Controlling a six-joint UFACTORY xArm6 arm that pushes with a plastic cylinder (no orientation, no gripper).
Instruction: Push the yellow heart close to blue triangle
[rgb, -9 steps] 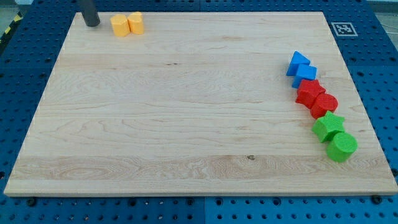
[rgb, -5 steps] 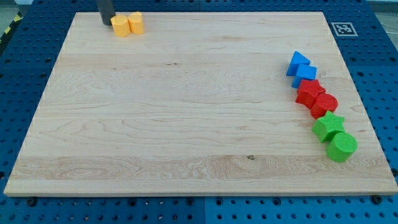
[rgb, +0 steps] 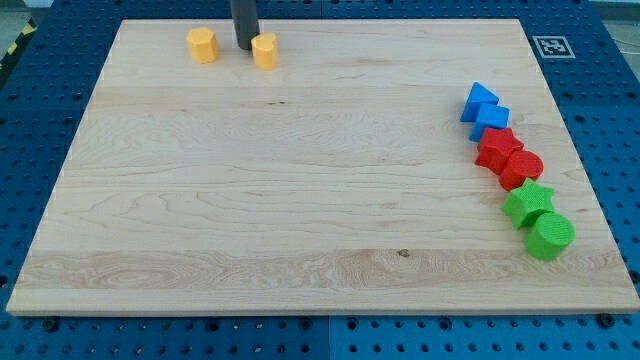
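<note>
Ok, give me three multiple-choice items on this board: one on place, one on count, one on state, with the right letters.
1. Where is my tip?
A. between the two yellow blocks
B. beside the green blocks
C. at the view's bottom edge of the board

2. How many blocks are on the board?
A. six
B. eight
C. ten

3. How do the two yellow blocks lie?
A. stacked
B. pressed together
C. apart

Key: 1 A, the rod comes down between the yellow block on the left and the yellow block on the right, close against the right one. 2 B, two yellow, blue triangle, blue block, two red, two green. 3 C, bare wood and the rod separate them.
</note>
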